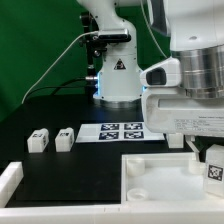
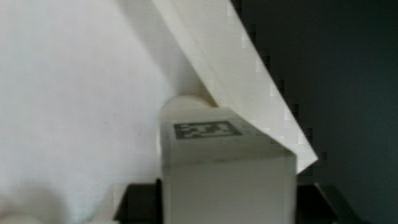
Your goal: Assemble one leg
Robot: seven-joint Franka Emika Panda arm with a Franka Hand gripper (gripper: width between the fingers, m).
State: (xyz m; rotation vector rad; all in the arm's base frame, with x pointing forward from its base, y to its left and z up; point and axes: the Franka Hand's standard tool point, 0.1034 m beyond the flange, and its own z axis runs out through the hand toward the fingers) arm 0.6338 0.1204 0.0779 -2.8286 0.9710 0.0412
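My gripper (image 1: pixel 207 157) is shut on a leg (image 1: pixel 213 171), a stubby white piece with a black-and-white tag. It holds the leg at the near right corner of the large white tray (image 1: pixel 150 178). In the wrist view the leg (image 2: pixel 221 158) fills the space between my dark fingers (image 2: pixel 144 203), tag facing the camera. Its tip is against the tray's raised rim (image 2: pixel 228 62), at or just inside it. Two more legs (image 1: pixel 38 140) (image 1: pixel 66 138) stand on the black table on the exterior view's left.
The marker board (image 1: pixel 122 130) lies flat on the table behind the tray. The robot base (image 1: pixel 117 75) stands behind it. A white raised piece (image 1: pixel 9 181) sits at the exterior view's lower left edge.
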